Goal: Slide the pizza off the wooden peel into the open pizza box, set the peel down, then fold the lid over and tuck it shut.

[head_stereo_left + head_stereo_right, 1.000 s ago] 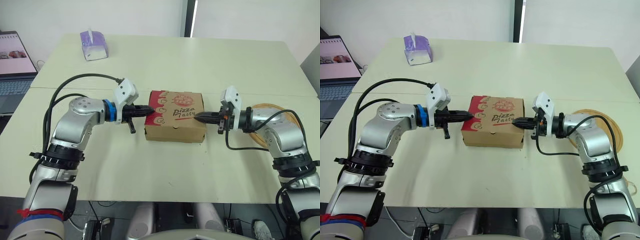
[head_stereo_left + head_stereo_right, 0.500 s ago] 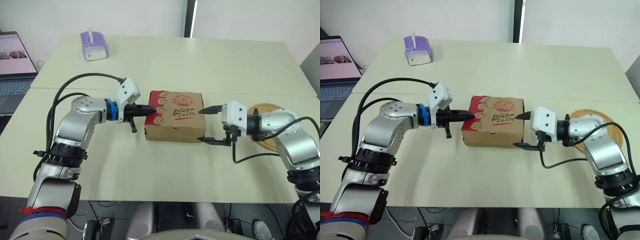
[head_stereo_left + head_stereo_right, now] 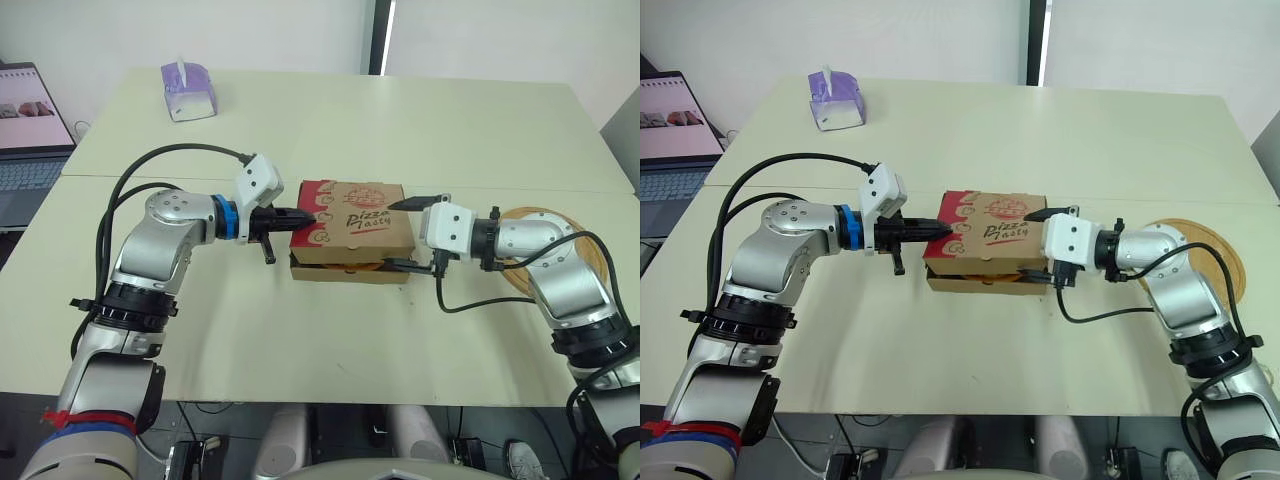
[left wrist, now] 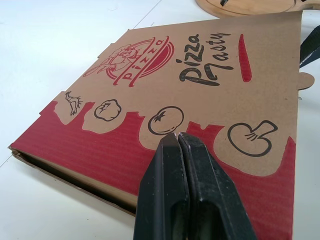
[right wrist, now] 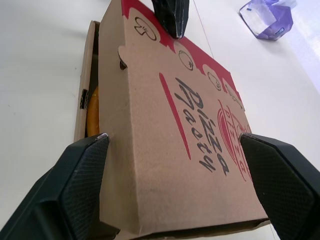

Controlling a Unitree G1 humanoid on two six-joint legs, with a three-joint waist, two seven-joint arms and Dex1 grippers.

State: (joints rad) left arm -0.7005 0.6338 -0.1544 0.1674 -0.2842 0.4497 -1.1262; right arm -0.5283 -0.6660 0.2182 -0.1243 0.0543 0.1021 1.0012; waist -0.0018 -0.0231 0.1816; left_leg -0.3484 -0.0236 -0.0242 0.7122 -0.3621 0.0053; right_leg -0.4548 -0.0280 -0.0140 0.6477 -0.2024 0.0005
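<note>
- While the pizza box [image 3: 345, 268] is sitting mid-table with its lid [image 3: 360, 210] riding slightly high and a dark gap showing along the near side, the left gripper [image 3: 305, 215] is pressing its closed-together fingers onto the lid's left edge. The right gripper [image 3: 395, 233] is straddling the box's right end, fingers spread wide. Both forearms are reaching inward, low over the table [image 3: 400, 120], whose bare top is stretching near and far of the box. The wooden peel [image 3: 1210, 245] is lying to the right, under the right arm.
- Left wrist: the fingers [image 4: 165, 190], pressed together, are touching the lid's red border.
- Right wrist: the spread fingers [image 5: 75, 180] are flanking the box's corners, and the pizza [image 5: 93, 112] is showing orange through the side slit.
</note>
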